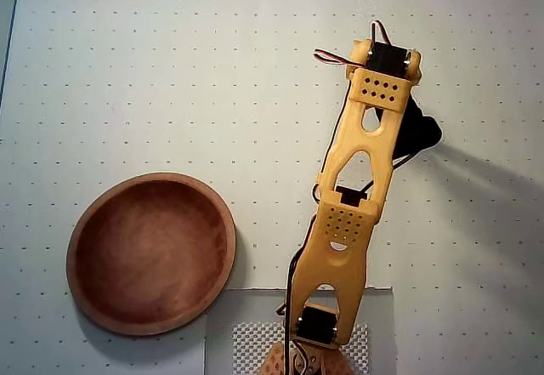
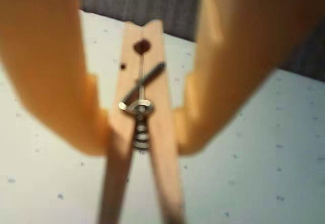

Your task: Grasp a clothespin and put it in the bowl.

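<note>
Pale wood fills the middle of the wrist view: the clothespin (image 2: 143, 107) sits right between the two orange fingers (image 2: 56, 82) of the hand (image 2: 143, 127), its slats running lengthwise away from the camera, spring coil at the centre and the notched tip pointing toward the far edge of the counter (image 2: 264, 163). The fingers press against both sides of the clothespin at the spring, so the hand looks closed on it with only the pin's width between them. The pin is lifted clear of the counter; the near ends of its slats blur out at the bottom of the picture.

From overhead, the clothespin itself is hidden under the orange arm (image 1: 357, 196), and the hand cannot be made out beneath the arm's far end. Taking the bowl (image 1: 151, 252) as the landmark, the arm's far end lies well apart from it, up and to the right in this view. Its brown hollow looks empty. As I judge it, the carry must swing leftward and back toward the arm's base to bring the clothespin over the bowl's rim.
</note>
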Tool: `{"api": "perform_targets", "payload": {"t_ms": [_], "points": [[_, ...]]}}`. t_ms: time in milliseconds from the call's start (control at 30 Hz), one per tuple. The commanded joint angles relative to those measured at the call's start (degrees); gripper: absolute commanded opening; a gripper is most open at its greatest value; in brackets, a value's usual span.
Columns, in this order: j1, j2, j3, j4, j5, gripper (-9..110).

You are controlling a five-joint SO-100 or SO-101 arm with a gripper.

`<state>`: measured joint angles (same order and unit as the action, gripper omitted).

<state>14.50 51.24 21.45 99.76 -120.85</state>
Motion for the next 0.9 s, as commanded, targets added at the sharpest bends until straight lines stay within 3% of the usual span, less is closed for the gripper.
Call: {"api": "perform_targets", "payload": {"t_ms": [0,467,667,867], "points": [[-1.67,15.47,2.37,1.23,2.02,-3],[-8.61,48.69,31.29,1.67,9.40,-3],[-18.46,62.05,48.34,2.02,11.07,-3],[-28.21,64.51,58.36,2.11,15.82,-3]]}}
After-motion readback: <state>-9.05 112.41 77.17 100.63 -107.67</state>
